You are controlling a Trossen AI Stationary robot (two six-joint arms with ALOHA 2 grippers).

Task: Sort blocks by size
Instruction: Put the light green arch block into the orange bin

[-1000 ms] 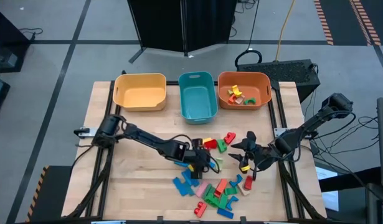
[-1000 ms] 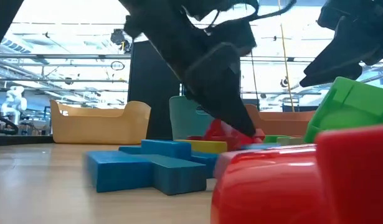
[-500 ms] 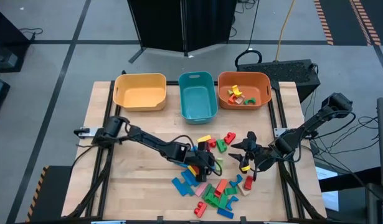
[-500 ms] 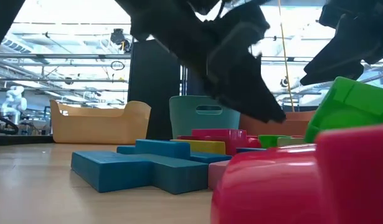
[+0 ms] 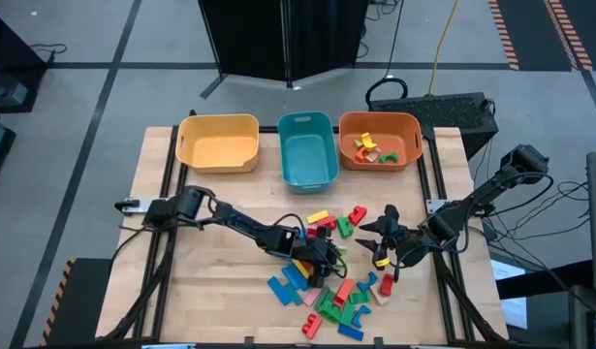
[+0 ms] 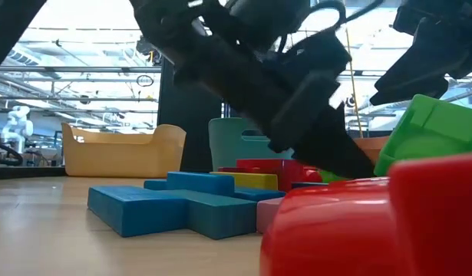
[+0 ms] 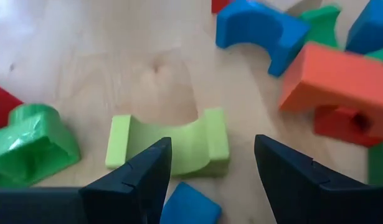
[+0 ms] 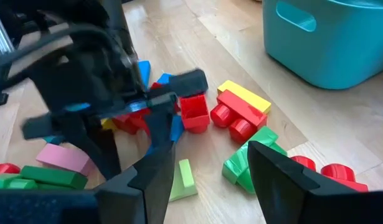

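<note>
While spread empty, left hand [image 7: 210, 177] is short of light-green block [image 7: 169, 146]; right hand [image 8: 207, 177] also unclenched.

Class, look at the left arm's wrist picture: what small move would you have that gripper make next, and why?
Probably shift the left gripper left and forward, then close. Its open fingers don't yet straddle the small light-green arched plastic block, which lies flat and alone on the wooden table, clear of the blue arch block beyond it.
</note>
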